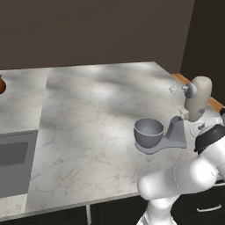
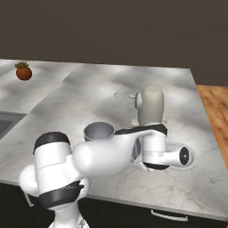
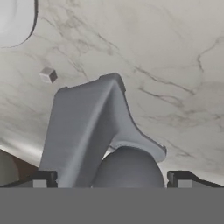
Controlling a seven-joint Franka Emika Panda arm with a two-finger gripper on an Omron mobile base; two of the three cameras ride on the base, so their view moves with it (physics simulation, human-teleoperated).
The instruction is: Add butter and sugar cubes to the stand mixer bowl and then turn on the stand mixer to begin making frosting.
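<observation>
Well, the mixer point(image 1: 193, 110) stands near the right edge of the marble surface point(image 1: 88, 114), head tilted back, with the grey bowl point(image 1: 148, 133) on its base. From the hand view the jaws hang wide open with nothing between them, beside the mixer's neck point(image 3: 87, 127). A small sugar cube point(image 3: 47, 75) lies on the surface beside a white plate point(image 3: 15, 22). I'd say the cube is light, hard and crumbly, best pinched gently across two flat sides.

We see a white marble counter point(image 1: 88, 114) with an inset sink point(image 1: 15, 160), a dark wall point(image 1: 88, 30) and wooden floor point(image 2: 216, 111).
</observation>
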